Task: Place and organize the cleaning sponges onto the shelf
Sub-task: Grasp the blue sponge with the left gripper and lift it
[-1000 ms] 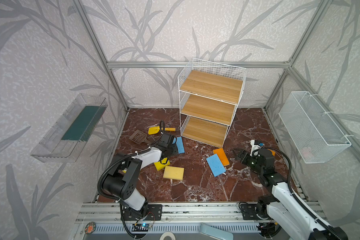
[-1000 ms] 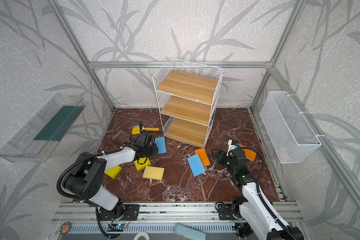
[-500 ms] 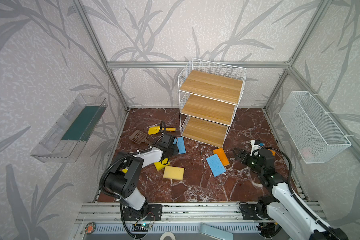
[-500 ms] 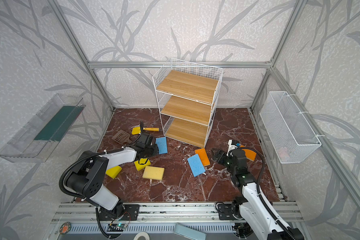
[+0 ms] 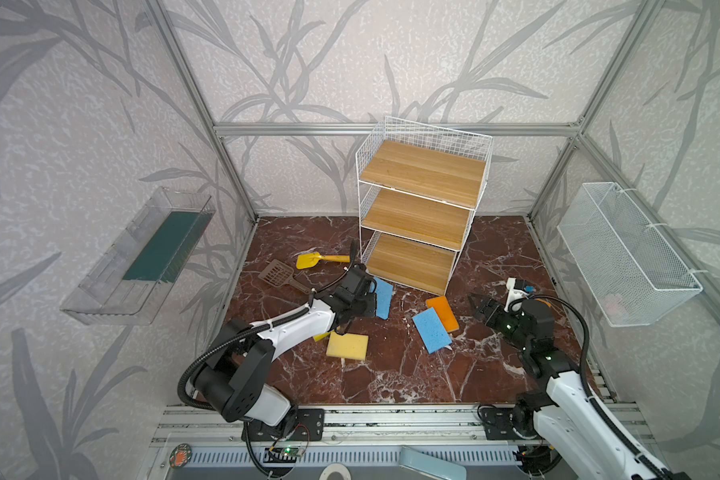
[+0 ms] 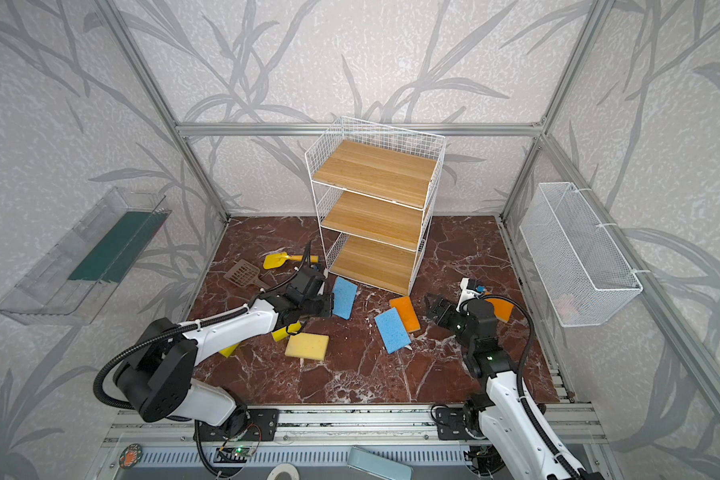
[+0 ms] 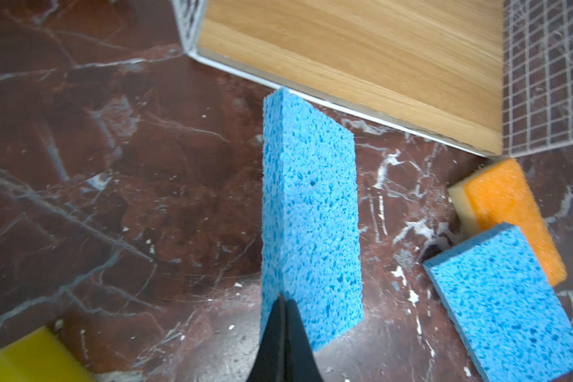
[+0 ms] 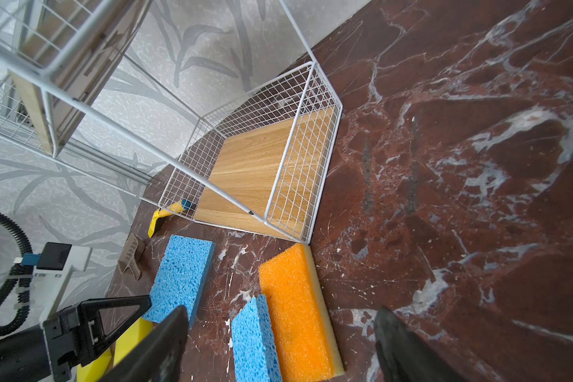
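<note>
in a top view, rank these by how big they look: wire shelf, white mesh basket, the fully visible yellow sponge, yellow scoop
1. shelf
2. white mesh basket, close behind; it hangs on the side wall, so nearness may flatter it
3. yellow sponge
4. yellow scoop: longer but slimmer

Speckled light-blue sponge [image 7: 308,211], orange sponge [image 7: 506,211] (cream-backed), yellow sponge [image 5: 347,345]; red-brown marble floor [image 5: 391,374] veined white.
</note>
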Robot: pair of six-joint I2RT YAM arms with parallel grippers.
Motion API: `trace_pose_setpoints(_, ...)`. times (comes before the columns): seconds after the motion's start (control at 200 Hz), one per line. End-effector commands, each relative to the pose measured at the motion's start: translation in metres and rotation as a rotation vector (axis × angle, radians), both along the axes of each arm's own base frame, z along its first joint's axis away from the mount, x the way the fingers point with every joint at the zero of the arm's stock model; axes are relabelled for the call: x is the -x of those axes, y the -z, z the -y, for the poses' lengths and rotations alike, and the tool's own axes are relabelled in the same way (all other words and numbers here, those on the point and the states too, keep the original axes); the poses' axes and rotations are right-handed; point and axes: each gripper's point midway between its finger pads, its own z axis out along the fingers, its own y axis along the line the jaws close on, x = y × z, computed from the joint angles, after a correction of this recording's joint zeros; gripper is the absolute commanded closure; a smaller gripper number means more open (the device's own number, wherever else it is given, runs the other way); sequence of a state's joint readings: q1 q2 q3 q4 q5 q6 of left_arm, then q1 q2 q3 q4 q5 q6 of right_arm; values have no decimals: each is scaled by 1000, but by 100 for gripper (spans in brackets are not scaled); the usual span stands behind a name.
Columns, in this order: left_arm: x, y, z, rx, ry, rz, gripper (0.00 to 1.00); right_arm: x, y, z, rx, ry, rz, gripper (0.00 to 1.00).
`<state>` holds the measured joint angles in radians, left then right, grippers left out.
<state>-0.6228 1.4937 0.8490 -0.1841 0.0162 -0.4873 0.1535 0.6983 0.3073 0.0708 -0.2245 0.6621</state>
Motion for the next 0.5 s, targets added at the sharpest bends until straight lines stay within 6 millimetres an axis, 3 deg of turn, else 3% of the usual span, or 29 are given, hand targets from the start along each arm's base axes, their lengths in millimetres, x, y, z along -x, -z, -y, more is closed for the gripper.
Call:
trace_pose_setpoints(0.0,0,-15,8,-8,38,29,100,3,2,4,7,24,-5,13)
trace_pose_setpoints(0.495,-45,-48,85,273,164,217,100,1,14,6,-1,45,-28,13)
